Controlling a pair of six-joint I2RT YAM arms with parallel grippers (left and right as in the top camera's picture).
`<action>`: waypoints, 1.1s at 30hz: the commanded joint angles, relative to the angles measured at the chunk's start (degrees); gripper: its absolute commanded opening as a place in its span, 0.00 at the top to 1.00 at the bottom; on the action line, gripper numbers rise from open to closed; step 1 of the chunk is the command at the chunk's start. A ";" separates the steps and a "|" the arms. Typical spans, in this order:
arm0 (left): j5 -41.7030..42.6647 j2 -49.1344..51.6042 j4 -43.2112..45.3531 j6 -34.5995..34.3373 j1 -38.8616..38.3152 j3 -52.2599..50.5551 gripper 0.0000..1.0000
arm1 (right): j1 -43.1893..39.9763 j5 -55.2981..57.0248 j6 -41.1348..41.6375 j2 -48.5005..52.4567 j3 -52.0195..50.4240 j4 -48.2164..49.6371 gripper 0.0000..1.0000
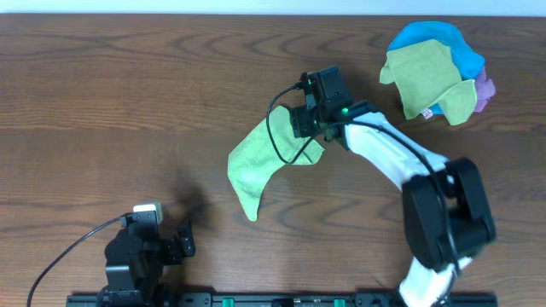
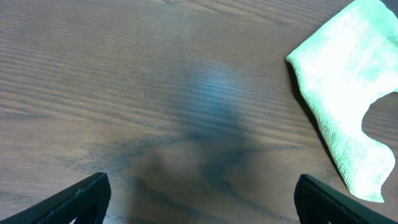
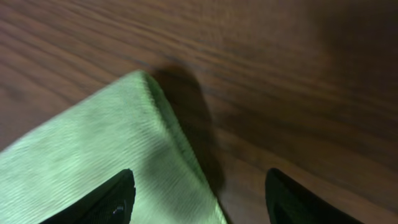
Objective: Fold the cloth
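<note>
The lime-green cloth (image 1: 260, 162) lies bunched in a curved, partly folded shape at the middle of the table. It also shows in the left wrist view (image 2: 348, 81) at the upper right, and in the right wrist view (image 3: 93, 155) at the lower left. My right gripper (image 1: 303, 119) is open over the cloth's upper right part. In the right wrist view its jaws (image 3: 199, 193) straddle the cloth's edge, one finger above the cloth and one above bare wood. My left gripper (image 1: 183, 239) is open and empty (image 2: 202, 199) near the front left, apart from the cloth.
A pile of other cloths (image 1: 435, 68) sits at the back right: blue, duller olive-green and purple. The dark wooden table (image 1: 128, 85) stretches to the left and back. The right arm's cable (image 1: 277, 128) loops over the cloth.
</note>
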 commanded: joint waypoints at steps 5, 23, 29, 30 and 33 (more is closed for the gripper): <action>0.96 -0.39 0.24 -0.66 0.35 -0.66 0.05 | -0.46 -4.52 2.67 3.13 -0.52 2.80 0.38; 0.96 -0.39 0.24 -0.66 0.35 -0.66 0.05 | -0.39 -12.74 3.67 3.80 -0.52 0.66 0.62; 0.96 -0.39 0.24 -0.66 0.35 -0.66 0.05 | -0.39 -12.74 3.65 3.80 -0.52 0.61 0.89; 0.96 -0.37 0.24 -0.66 0.35 -0.66 0.05 | -0.37 -12.74 3.65 3.80 -0.52 0.57 0.90; 0.96 -0.39 0.24 -0.63 0.35 -0.66 0.04 | -0.28 -12.74 3.65 3.80 -0.52 0.17 0.57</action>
